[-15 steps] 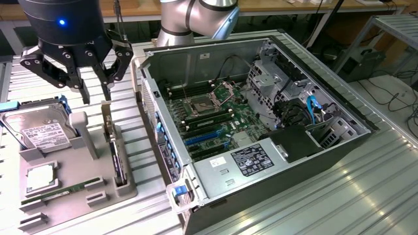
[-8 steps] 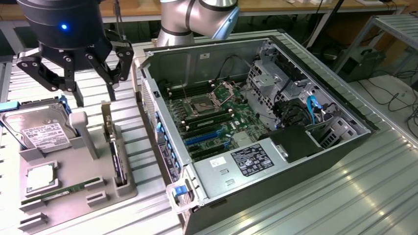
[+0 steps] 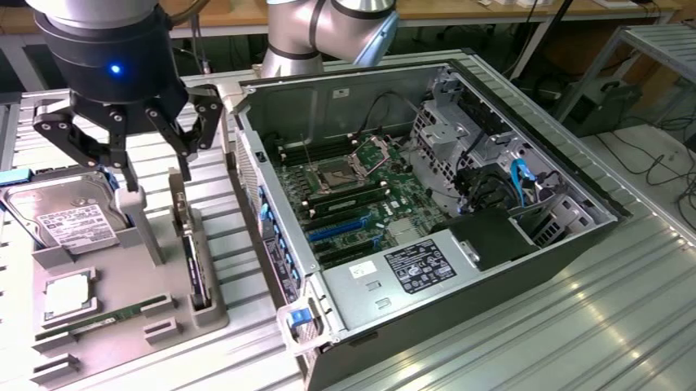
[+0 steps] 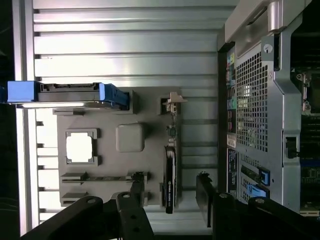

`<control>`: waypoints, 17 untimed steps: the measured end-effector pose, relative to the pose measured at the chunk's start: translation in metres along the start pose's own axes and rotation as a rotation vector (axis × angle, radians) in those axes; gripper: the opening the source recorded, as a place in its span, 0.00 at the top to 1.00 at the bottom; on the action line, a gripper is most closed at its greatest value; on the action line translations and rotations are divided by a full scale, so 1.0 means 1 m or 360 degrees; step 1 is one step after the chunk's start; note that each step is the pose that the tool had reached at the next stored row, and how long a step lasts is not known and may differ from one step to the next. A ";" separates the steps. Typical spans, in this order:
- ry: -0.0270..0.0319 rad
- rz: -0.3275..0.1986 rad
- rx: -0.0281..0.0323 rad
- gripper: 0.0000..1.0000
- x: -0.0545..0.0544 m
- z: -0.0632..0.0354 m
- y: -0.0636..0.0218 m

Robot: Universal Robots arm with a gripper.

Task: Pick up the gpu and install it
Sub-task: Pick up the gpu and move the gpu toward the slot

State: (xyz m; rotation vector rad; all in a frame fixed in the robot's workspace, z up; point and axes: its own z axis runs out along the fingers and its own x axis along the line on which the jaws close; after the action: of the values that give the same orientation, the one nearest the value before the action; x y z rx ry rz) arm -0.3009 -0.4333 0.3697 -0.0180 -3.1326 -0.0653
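Observation:
The gpu (image 3: 192, 252) is a thin dark card standing on edge in a slot of the grey holder tray (image 3: 130, 269), with its pale metal bracket (image 3: 178, 204) at the far end. In the wrist view the gpu (image 4: 170, 180) runs as a dark strip between the two black fingers (image 4: 137, 192), its bracket (image 4: 172, 102) further off. My gripper (image 3: 158, 175) hangs above the card's dark body, open, with nothing held. In the wrist view the gripper (image 4: 171, 200) straddles the card from above without touching it.
On the same tray are a hard drive (image 3: 65, 216) with blue rails, a CPU (image 3: 68, 297) and a green RAM stick (image 3: 103, 318). The open PC case (image 3: 592, 204) with its motherboard (image 3: 359, 195) lies at the exterior view's right, close beside the tray.

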 end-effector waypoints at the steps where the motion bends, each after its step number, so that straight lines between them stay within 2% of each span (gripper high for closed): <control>1: 0.00020 0.0000 0.00006 0.44 0.000 0.0012 -0.0002; 2: 0.00026 0.0000 0.00065 0.44 0.000 0.0025 -0.0002; 3: 0.00017 0.0000 0.00079 0.38 0.000 0.0033 -0.0004; 5: -0.00005 0.0000 0.00104 0.38 0.000 0.0047 -0.0006; 9: -0.00146 -0.0001 0.00129 0.38 0.000 0.0082 -0.0007; 17: -0.00150 -0.0001 0.00129 0.38 0.000 0.0231 -0.0055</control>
State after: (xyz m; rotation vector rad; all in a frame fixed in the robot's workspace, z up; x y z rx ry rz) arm -0.3009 -0.4378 0.3464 -0.0177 -3.1422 -0.0527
